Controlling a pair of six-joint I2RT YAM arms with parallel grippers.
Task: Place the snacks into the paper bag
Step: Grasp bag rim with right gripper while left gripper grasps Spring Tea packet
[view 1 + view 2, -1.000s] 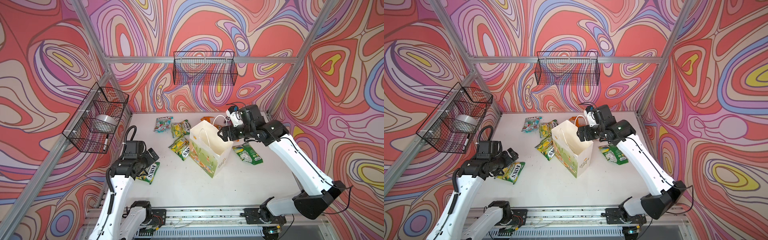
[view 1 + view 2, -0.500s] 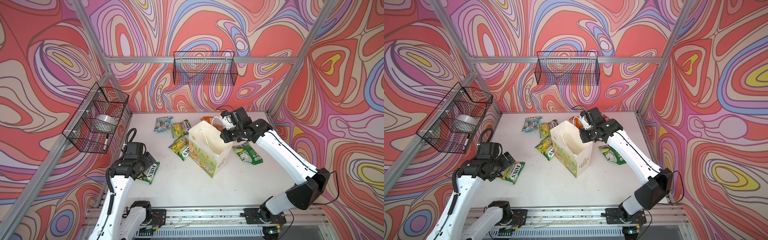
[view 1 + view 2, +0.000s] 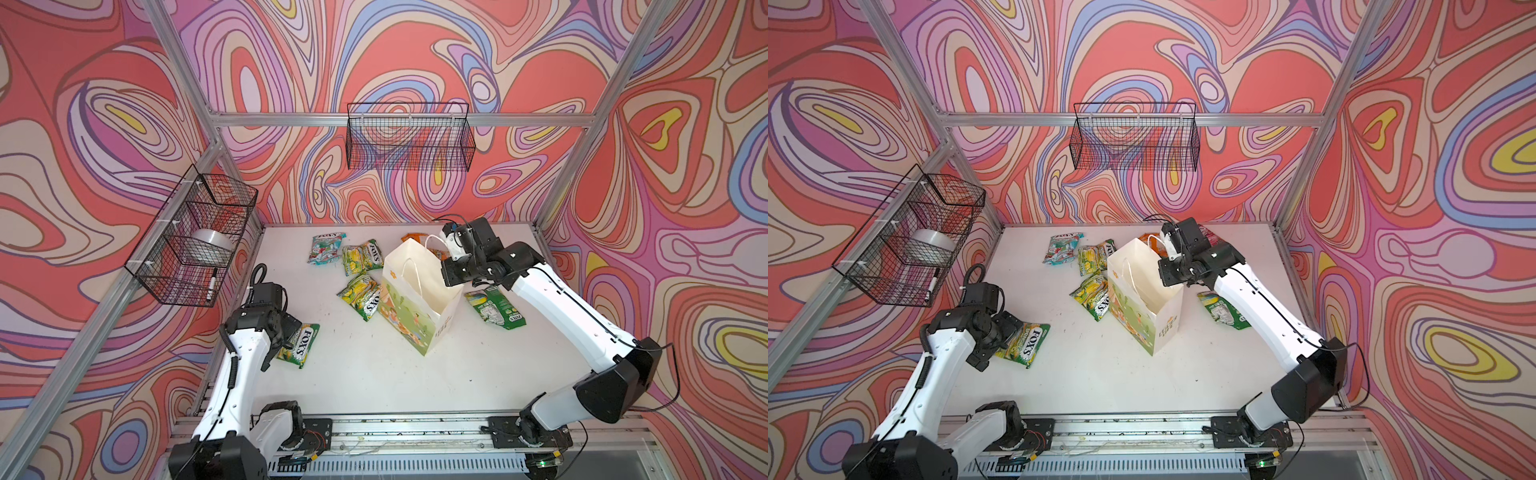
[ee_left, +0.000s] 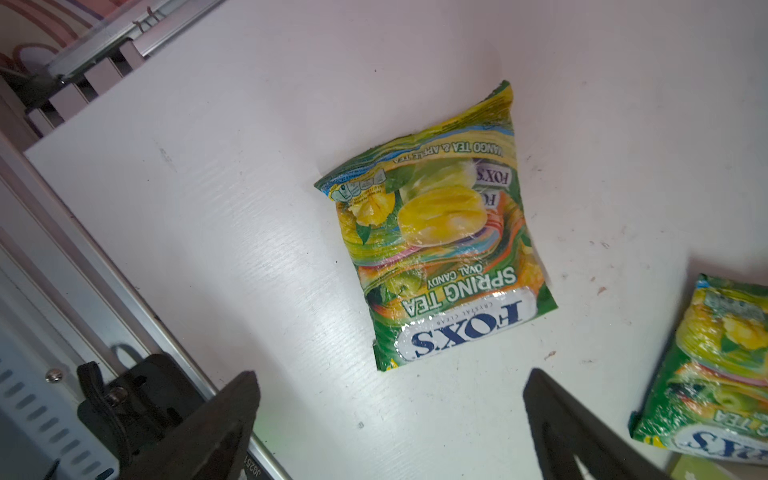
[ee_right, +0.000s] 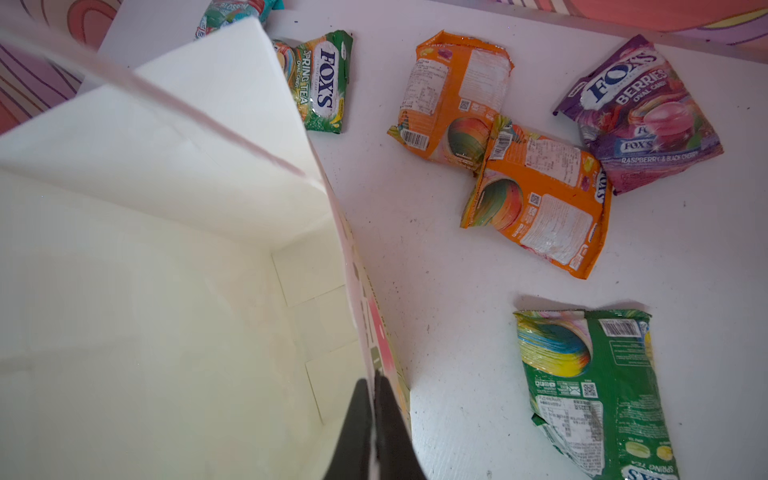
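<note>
Step in hand: steadying the bag while the first pickup is lined up. The right end effector (image 5: 374, 384) is pinched fully closed on the side wall of the paper bag (image 5: 174, 266), which stands upright. Its white inside shows no pouch. The left end effector (image 4: 392, 374) hangs spread wide, holding nothing, just above a yellow-green FOX'S pouch (image 4: 440, 232) lying flat and glossy on the counter (image 4: 208, 187). Next, I judge, it must descend, close across the crinkly film, and carry the pouch to the bag's mouth.
</note>
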